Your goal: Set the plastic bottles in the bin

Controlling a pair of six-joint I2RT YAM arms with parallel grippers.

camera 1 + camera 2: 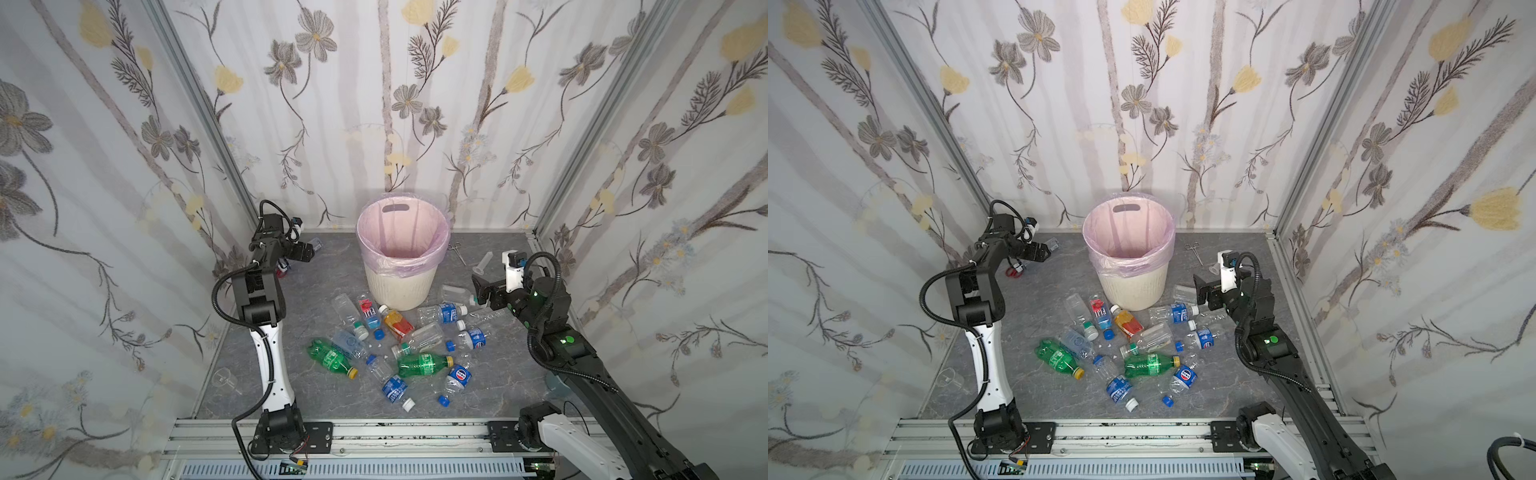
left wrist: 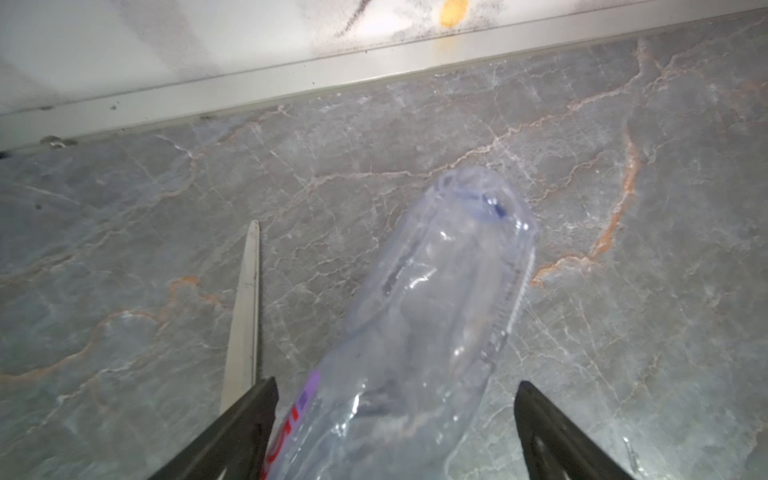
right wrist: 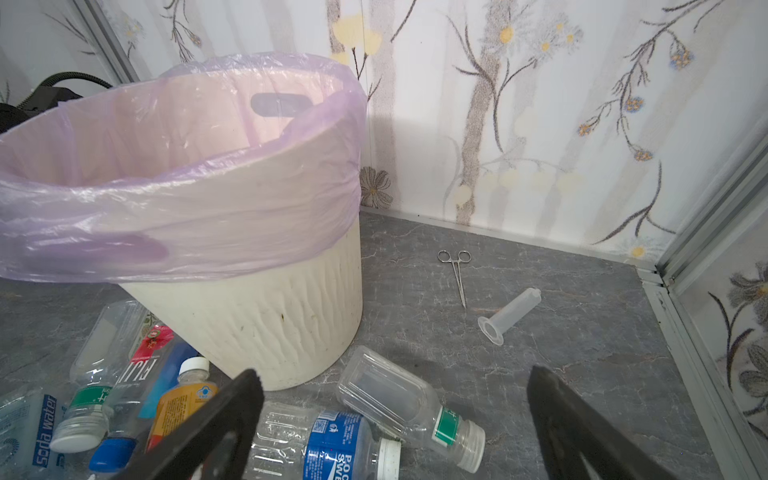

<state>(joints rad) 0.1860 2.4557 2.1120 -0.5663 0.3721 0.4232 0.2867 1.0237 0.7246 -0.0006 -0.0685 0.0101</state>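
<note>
Several plastic bottles lie strewn in front of the bin [image 1: 399, 286], among them two green ones [image 1: 332, 358] [image 1: 424, 365] and an orange one [image 1: 397, 323]. The bin stands upright with a pink liner; its inside looks bare. My left gripper [image 2: 395, 384] is open at the far left, low over a clear bottle [image 2: 436, 291] that lies between its fingers. One finger [image 2: 257, 407] is at the label; the other stands apart. My right gripper [image 3: 395, 372] hangs open above a clear green-labelled bottle [image 3: 399, 399] and a blue-labelled one [image 3: 332, 444], right of the bin.
A scissor blade [image 2: 245, 307] lies beside the left bottle, near the back wall's rail. Metal forceps [image 3: 457, 274] and a clear flared tube [image 3: 509, 316] lie right of the bin. A clear funnel-like piece [image 1: 224, 378] sits at the left edge. Walls close three sides.
</note>
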